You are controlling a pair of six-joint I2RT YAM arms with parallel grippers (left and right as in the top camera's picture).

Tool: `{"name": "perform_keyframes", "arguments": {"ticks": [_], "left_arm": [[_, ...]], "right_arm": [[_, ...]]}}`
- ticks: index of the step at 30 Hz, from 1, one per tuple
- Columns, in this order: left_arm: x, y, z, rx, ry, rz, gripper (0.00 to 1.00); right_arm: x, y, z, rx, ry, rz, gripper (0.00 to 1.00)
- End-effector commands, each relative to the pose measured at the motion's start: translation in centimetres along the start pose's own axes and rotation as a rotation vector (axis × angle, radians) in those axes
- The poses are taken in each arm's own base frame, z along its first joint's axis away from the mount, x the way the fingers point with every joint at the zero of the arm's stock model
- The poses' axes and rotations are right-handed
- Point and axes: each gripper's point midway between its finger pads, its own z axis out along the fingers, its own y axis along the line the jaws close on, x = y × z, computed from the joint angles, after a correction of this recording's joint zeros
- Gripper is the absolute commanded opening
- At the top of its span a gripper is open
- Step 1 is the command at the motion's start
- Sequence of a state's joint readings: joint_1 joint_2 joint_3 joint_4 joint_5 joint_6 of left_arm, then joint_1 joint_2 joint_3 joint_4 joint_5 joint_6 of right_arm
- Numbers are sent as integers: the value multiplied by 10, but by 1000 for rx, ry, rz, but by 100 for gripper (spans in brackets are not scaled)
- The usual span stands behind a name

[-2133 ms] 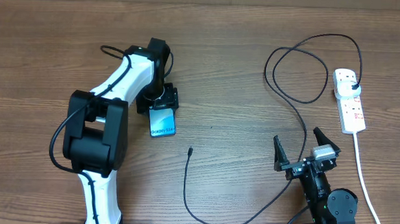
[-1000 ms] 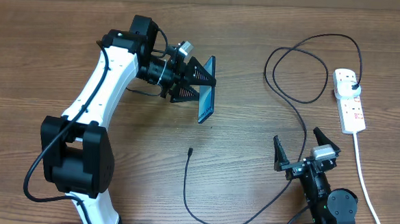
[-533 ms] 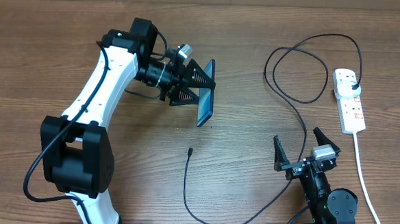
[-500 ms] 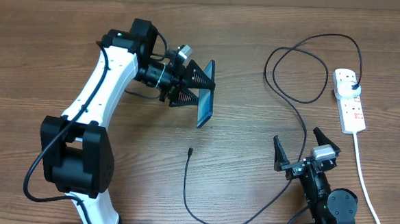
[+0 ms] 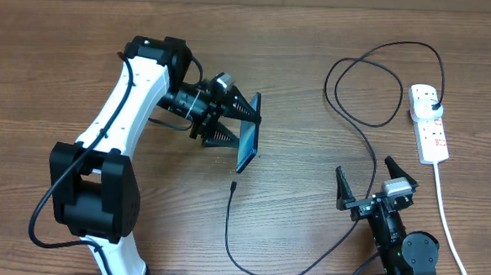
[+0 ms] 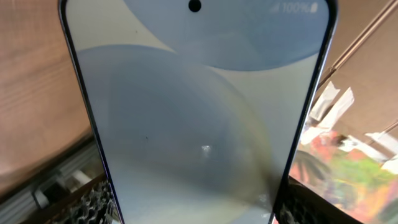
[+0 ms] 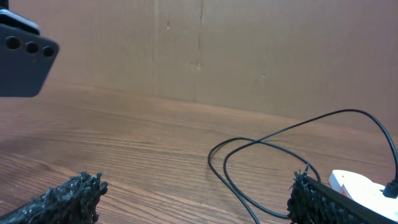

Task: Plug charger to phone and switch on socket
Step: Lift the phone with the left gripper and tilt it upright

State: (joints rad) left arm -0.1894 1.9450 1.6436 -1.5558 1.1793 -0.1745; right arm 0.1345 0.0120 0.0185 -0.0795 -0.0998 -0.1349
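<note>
My left gripper (image 5: 239,127) is shut on the phone (image 5: 247,146) and holds it on edge above the table's middle. In the left wrist view the phone's lit blue-white screen (image 6: 199,106) fills the frame between the jaws. The charger, a thin black cable (image 5: 360,127), loops across the right side; its small connector tip (image 5: 234,186) lies on the table just below the phone, and its black plug (image 5: 433,107) sits in the socket, a white power strip (image 5: 429,123) at the far right. My right gripper (image 5: 376,188) is open and empty near the front edge. The cable loops show in the right wrist view (image 7: 249,168).
The strip's white lead (image 5: 449,224) runs down the right side to the front edge. The back of the phone shows at the upper left of the right wrist view (image 7: 22,59). A brown wall stands behind the table.
My left gripper lifted the phone off the table, turned it on edge and carried it right, then down toward the connector tip. The right arm has not moved.
</note>
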Motion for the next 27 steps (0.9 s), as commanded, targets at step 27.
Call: {"name": "perform_keyframes", "arguments": {"ticks": [27], "left_arm": [[26, -57, -11, 288, 111, -323, 4]], "right_arm": [[2, 0, 0, 1, -1, -5, 100]]}}
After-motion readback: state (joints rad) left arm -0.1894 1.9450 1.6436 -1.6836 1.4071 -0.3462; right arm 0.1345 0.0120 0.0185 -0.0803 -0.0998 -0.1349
